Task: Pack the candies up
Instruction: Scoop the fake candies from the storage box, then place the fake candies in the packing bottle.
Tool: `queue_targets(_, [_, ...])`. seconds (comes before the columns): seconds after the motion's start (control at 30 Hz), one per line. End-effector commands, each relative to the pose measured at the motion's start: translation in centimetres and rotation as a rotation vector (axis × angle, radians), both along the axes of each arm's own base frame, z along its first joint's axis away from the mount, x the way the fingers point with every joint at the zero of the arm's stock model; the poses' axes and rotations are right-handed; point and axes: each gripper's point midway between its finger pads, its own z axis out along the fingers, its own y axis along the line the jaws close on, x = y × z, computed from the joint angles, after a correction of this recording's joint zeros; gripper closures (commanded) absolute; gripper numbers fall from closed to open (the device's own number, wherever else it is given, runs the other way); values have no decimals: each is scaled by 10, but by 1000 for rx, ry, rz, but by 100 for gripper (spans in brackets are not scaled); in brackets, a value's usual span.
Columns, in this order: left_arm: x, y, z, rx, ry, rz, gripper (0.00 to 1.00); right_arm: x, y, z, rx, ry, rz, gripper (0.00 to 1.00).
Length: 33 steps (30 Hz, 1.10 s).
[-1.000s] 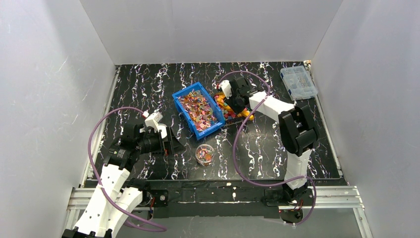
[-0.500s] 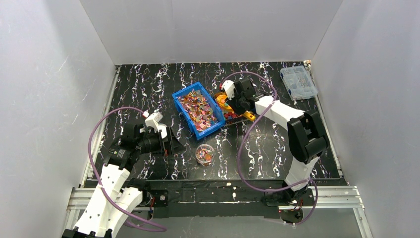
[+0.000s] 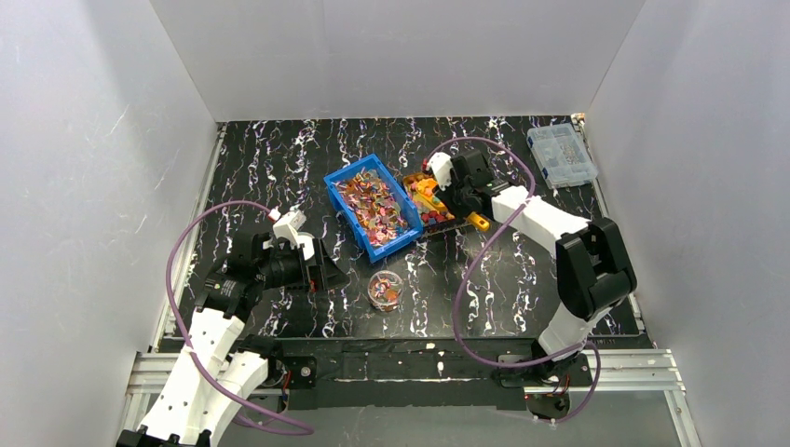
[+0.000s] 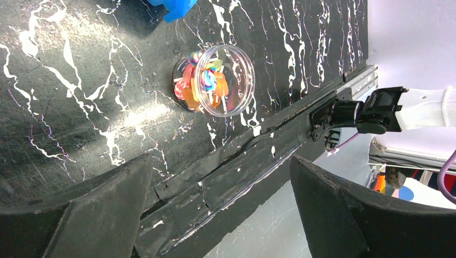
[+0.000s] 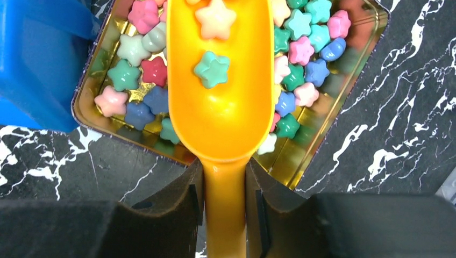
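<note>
At the back of the black white-veined tabletop [image 3: 279, 168], seen from above: sitting side by side, one blue plastic bin [image 3: 347, 177] heaped with small colourful sweets and, against its right wall, one shallow gold tin [image 3: 445, 226] holding the candies [image 3: 430, 214]. Reaching over that tin, the right gripper [image 3: 449, 196], carrying one yellow plastic scoop [image 3: 427, 191]. Lying in the far right corner, one clear compartment box [image 3: 561, 155]. Standing nearer the front, one small clear round tub [image 3: 385, 290]; hovering just left of it, the left gripper [image 3: 328, 276].

Through the left wrist camera: gaping wide on nothing, the left gripper [image 4: 220, 166], looking down at the tub [image 4: 215, 80] crammed with swirled sweets on sticks.

Through the right wrist camera: squeezing the scoop [image 5: 226, 118] by its handle, the right gripper [image 5: 225, 183]. Resting in the bowl, two star-shaped candies [image 5: 211, 69], peach and teal, a third cropped at the top. Filling the tin [image 5: 317, 145] below, dozens more pastel stars. Crowding the left, the bin [image 5: 37, 59].
</note>
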Motion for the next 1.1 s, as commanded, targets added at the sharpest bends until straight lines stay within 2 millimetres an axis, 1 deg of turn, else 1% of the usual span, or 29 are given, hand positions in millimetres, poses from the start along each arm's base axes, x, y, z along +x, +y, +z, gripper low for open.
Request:
queue_targets(0.0, [-3,-3,2,-15,-14,-30,2,3,-5,38,46,-92,-20,99])
queue_targets(0.23, [-3,-3,4,-16,-23,-29,2,-13,-11,59,66,-99,-20,99])
queue_targets(0.33, [-4,-3,4,-16,-26,-28,2,-23,-13,73,91,-99,-20,99])
queue_targets(0.47, [-3,-2,5,-15,-38,-22,2,-40,-12,88,119,-70,-8,99])
queue_targets(0.63, [-3,-2,5,-15,-41,-16,2,-65,-10,101,122,-43,13,99])
queue_targets(0.7, [-3,-2,6,-15,-45,-17,2,-76,-5,107,138,-42,28,99])
queue_targets(0.8, [-3,-1,6,-15,-48,-14,2,-99,10,118,145,-52,74,99])
queue_targets(0.9, [-2,0,6,-12,-49,-8,2,-122,23,123,125,-48,104,99])
queue_targets(1.07, [-2,0,6,-13,-54,-6,2,-151,40,130,139,-41,111,99])
